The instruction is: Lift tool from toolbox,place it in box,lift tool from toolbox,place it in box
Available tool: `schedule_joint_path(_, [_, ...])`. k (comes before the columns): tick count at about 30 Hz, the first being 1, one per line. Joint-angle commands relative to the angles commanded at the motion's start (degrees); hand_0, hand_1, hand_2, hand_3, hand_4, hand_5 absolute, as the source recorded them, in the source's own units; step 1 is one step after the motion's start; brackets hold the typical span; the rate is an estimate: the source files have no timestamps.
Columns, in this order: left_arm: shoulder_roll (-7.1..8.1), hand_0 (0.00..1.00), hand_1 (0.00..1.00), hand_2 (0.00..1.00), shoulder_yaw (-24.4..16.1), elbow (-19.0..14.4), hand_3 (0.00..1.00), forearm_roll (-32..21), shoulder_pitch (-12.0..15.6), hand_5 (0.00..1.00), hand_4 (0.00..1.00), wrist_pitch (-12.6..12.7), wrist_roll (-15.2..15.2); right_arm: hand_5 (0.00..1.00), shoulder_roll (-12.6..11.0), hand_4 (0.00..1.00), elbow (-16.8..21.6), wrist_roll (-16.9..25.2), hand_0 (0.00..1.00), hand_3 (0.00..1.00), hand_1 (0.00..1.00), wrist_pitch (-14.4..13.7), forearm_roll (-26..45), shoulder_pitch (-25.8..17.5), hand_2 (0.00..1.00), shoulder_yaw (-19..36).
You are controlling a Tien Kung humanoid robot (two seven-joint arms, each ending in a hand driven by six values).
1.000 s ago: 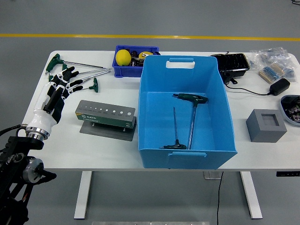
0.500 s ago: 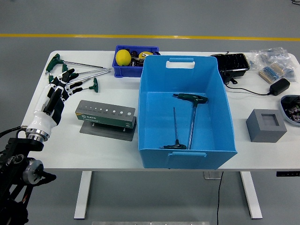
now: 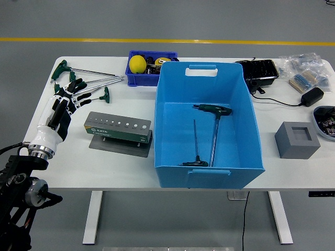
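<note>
Upper left of frame, left hand w/ fingers spread, holding nothing, hovers by T-handle hex keys on table: likely stiff, light steel, slick shafts, so grip green handle.

Single head view, high on robot's side, facing forward and down. Most of white rectangular table in frame, moderately far; near edge low, grey floor with yellow line beyond. Right-end clutter perhaps partly cropped. No second view.
</note>
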Motion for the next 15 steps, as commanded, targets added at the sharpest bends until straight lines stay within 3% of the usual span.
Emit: schedule_joint_path(15, [0.05, 0.7, 0.727, 0.826, -0.2, 0.1, 0.81, 0.1, 0.0, 0.793, 0.866, -0.2, 0.3, 0.718, 0.0, 0.787, 0.0, 0.0, 0.678, 0.556, 0.641, 0.0, 0.1, 0.1, 0.714, 0.0])
